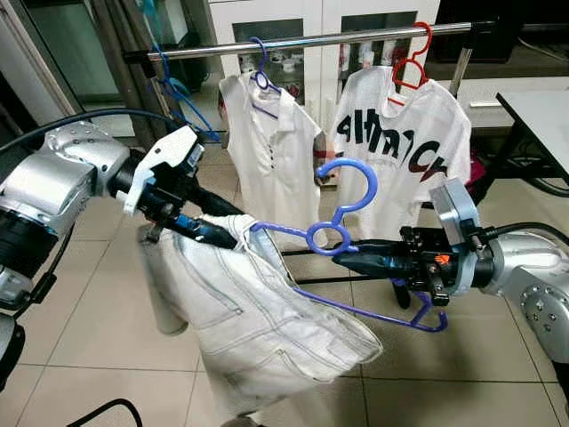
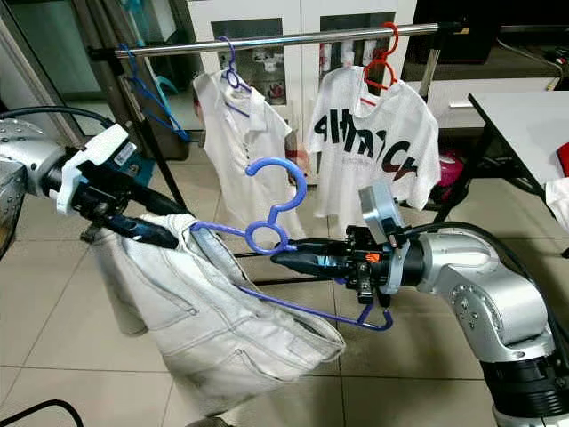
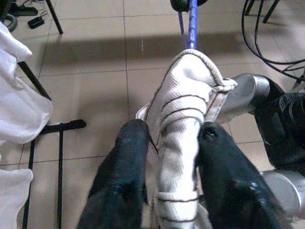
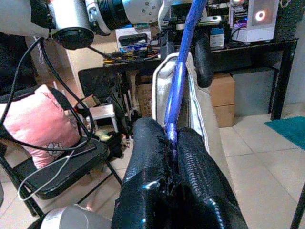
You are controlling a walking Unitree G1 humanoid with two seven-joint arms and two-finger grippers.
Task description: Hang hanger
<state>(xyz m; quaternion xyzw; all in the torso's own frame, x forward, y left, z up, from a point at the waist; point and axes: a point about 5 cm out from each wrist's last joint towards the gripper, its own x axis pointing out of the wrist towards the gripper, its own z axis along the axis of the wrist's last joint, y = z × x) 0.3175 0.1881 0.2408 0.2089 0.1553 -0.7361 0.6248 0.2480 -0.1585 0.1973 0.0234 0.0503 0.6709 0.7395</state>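
Up close, right pincer [image 4: 174,143] pinches blue hanger [image 4: 181,76], left pincer [image 3: 174,143] cloth [image 3: 183,95].

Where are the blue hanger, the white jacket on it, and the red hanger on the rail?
blue hanger [image 1: 348,197], left eye view, on its hook.
white jacket [image 1: 258,329], left eye view, on the front panel.
red hanger [image 1: 411,67], left eye view, on its neck below the rail.

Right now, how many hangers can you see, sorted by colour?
Blue: 3 (one held by the right gripper at, bare one on rail, one under the left shirt)
Red: 1
Total: 4
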